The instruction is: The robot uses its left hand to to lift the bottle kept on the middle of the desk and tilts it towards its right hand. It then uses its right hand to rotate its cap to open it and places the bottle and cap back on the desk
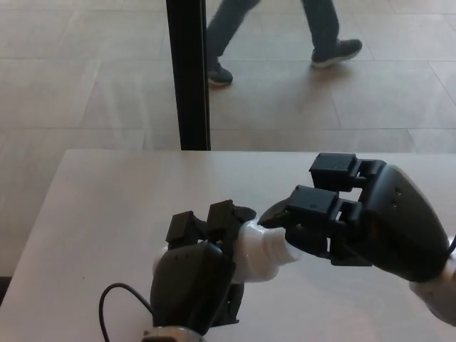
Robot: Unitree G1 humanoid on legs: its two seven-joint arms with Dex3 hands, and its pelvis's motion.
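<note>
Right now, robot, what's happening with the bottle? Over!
Left hand shut on white bottle, tilted right. Right hand fingers on its cap end. Desk path clear.

No legible text, label, brand or number is showing on the bottle (pixel 258 253), either hand, or the table (pixel 107 214).

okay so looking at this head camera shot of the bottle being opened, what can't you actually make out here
All in the head view:
- Cap: hidden behind the right hand fingers at the bottle neck; on or off cannot be told.
- Bottle body: mostly covered by the left hand, so label and contents are unseen.
- Whether the bottle clears the desk: blocked by the left hand.
- Person walking behind: cut off by the top edge, only legs show.
</note>
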